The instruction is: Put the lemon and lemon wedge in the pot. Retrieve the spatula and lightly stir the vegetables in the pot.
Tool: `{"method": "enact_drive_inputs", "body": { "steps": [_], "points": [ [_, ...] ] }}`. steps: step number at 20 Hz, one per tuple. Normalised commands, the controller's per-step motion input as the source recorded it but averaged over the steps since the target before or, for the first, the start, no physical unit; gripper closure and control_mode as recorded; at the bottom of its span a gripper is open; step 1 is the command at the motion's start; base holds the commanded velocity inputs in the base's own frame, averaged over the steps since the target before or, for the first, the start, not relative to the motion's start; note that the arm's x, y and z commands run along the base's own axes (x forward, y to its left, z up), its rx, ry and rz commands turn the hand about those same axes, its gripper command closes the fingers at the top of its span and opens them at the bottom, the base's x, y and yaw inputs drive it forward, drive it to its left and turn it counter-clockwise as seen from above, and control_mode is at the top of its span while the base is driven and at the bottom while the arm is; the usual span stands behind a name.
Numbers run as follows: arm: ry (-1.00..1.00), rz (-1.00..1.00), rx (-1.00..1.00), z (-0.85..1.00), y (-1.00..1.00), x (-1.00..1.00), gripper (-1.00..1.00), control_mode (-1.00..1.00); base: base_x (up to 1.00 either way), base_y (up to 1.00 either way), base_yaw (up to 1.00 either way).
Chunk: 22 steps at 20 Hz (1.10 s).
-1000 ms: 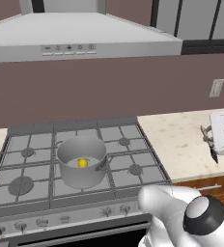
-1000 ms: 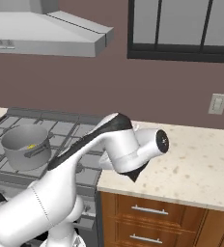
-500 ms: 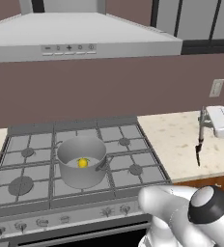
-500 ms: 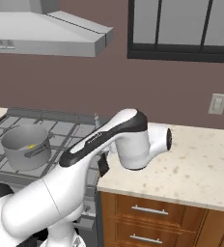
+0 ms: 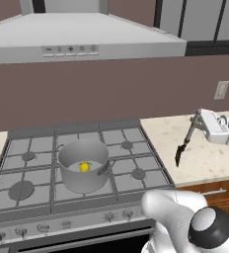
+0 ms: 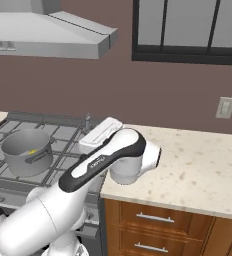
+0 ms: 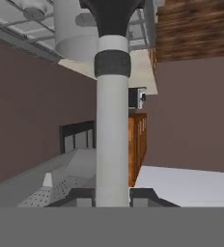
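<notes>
Nearest the hand camera, the pale grey cylindrical handle of the spatula (image 7: 112, 140) runs straight up between the two dark finger tips of the tool (image 7: 112, 195), past a dark grey collar into a flaring black blade. The finger tips sit tight against the handle on either side, so the tool is closed part-way on it and carries it. Gripping low on the handle leaves the blade end free, which suits stirring.

In the left base view the tool (image 5: 201, 119) hangs in the air over the speckled cream stone counter (image 5: 210, 158), to the right of the stove, with the spatula (image 5: 185, 142) slanting down and to the left, its dark blade clear of the counter. That slant puts the working end toward the stove, probably ready for the carry across.

Farther left, the plain grey metal cylindrical pot (image 5: 84, 165) stands on the grates of the grey gas cooktop (image 5: 131, 163), well apart from the spatula. The small bright yellow lemon (image 5: 85, 167) lies on the pot's pale floor, so that step looks done. Whether a wedge lies with it I cannot tell. Stirring is not yet begun.
</notes>
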Motion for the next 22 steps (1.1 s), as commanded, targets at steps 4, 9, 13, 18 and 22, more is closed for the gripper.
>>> {"method": "enact_drive_inputs", "body": {
  "steps": [4, 9, 13, 18, 22],
  "points": [
    [-0.18, -0.03, 0.00, 0.16, 0.66, 0.15, 1.00, -1.00, 0.00, 0.00, 0.00],
    [-0.20, -0.01, 0.00, 0.09, 0.71, 0.06, 1.00, -1.00, 0.00, 0.00, 0.00],
    [-0.02, -0.02, 0.00, 0.16, 0.55, 0.12, 1.00, -1.00, 0.00, 0.00, 0.00],
    [0.00, -0.05, 0.00, 0.01, 0.64, 0.23, 1.00, -1.00, 0.00, 0.00, 0.00],
    [0.11, -0.02, 0.00, 0.02, 0.56, 0.31, 1.00, -1.00, 0.00, 0.00, 0.00]
  ]
}}
